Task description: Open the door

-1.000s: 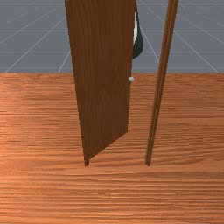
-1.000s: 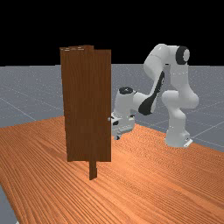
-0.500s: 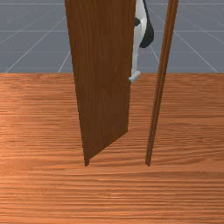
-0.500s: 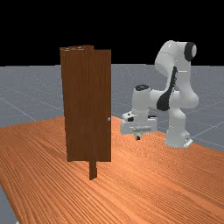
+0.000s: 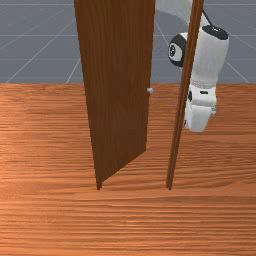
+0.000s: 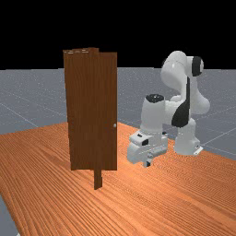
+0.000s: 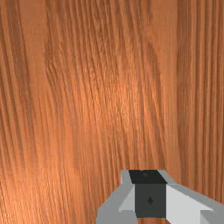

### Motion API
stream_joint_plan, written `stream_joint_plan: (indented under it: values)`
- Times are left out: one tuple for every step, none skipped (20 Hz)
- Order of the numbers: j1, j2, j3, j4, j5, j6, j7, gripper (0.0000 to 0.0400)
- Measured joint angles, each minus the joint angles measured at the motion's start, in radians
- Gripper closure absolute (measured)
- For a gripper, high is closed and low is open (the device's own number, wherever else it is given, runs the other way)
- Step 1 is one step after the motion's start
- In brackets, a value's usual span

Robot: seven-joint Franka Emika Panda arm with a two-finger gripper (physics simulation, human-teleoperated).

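Probably a stiff, heavyish door (image 6: pixel 107 110), so grab that slick little knob (image 6: pixel 115 125), well apart from the clenched, empty jaws.

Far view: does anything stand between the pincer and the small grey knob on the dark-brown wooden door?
Nothing visible stands between pincer and knob; the front view's slim brown wooden post is nearer the camera than both.

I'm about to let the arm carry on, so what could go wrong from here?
My gripper points down at the table, so going much lower might scrape it. In the front view I am partly behind the frame's post; a careless sweep could clip it. And I don't hold the knob, so a bump might swing the open door.
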Motion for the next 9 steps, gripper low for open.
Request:
stream_joint_plan:
  values:
    - [-0.002,0.066,-0.007,0.108,0.003,-0.043,0.005,0.0400]
    - [-0.001,0.148,-0.012,0.256,0.023,-0.155,0.022,0.0400]
    - [-0.026,0.105,-0.003,0.167,0.000,-0.060,-0.075,0.0400]
    - [-0.073,0.079,0.015,0.118,-0.009,-0.023,-0.246,0.0400]
    - [-0.139,0.052,0.027,0.070,-0.007,0.013,-0.437,0.0400]
    - [-0.201,0.033,0.042,0.028,0.005,0.039,-0.641,0.0400]
    - [-0.264,0.026,0.028,0.021,0.010,0.050,-0.738,0.0400]
    - [-0.350,0.036,0.031,0.036,0.022,0.055,-0.959,0.0400]
    - [-0.420,0.060,0.011,0.075,0.031,0.044,-1.033,0.0400]
